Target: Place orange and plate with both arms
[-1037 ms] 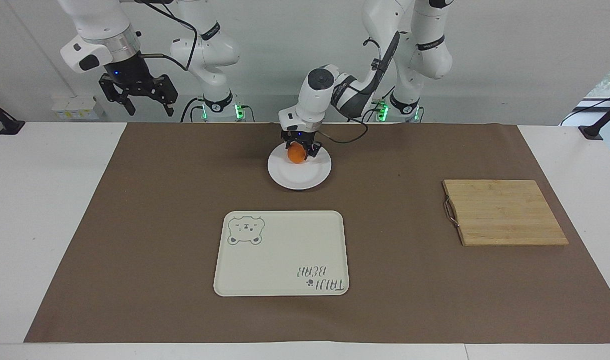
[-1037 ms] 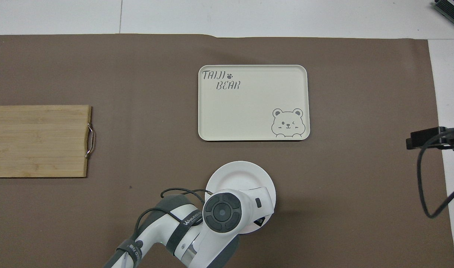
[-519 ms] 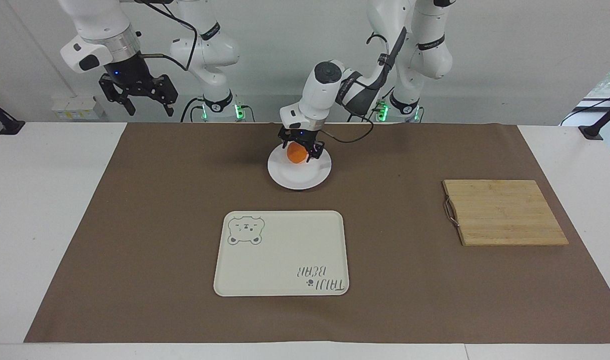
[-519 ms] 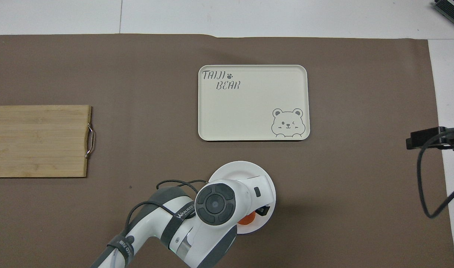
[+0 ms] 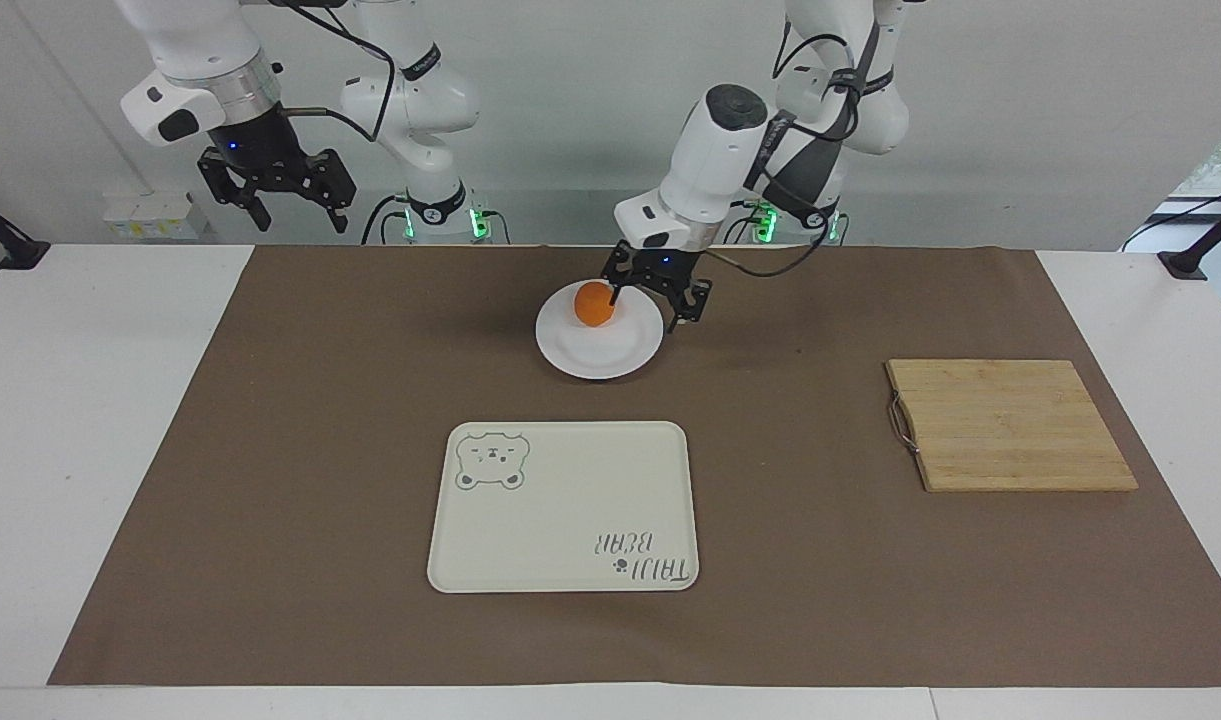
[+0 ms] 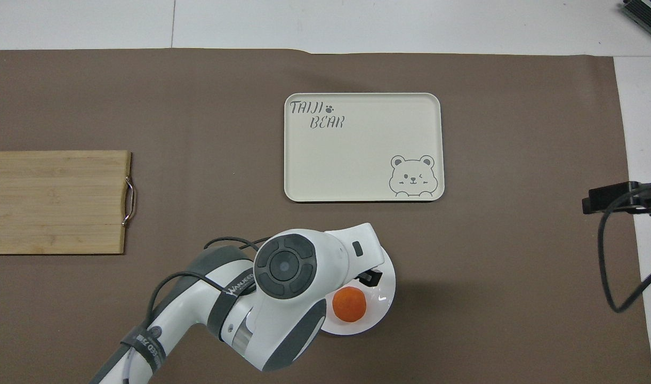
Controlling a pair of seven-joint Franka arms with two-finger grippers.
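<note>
1. The left gripper point(image 5: 654, 300) hangs raised over the edge of the plate point(image 5: 610, 355). Its jaws stand apart and hold nothing; whether a fingertip touches the orange point(image 5: 594, 303) I cannot tell.
2. The orange sits free on the plate, on the part of it nearer to the robots. In the overhead view the orange point(image 6: 350, 304) shows clear of the left arm's wrist, which covers much of the plate point(image 6: 385, 298).
3. I judge the fruit is set down off-centre because the left arm reached in from its own end; the open jaws fit a release just made.
4. The orange is round, so it has no long axis and no heading to speak of. The plate lies flat, rim up, equally without a direction.
5. The right gripper point(image 5: 275, 192) waits raised above the surface's edge at the right arm's end, jaws apart and empty.
6. The bear tray point(image 5: 564, 506) lies farther from the robots than the plate and is bare; it is probably where the plate goes next, though that is a guess.
7. The wooden cutting board point(image 5: 1010, 425) lies toward the left arm's end, well apart from the plate.
</note>
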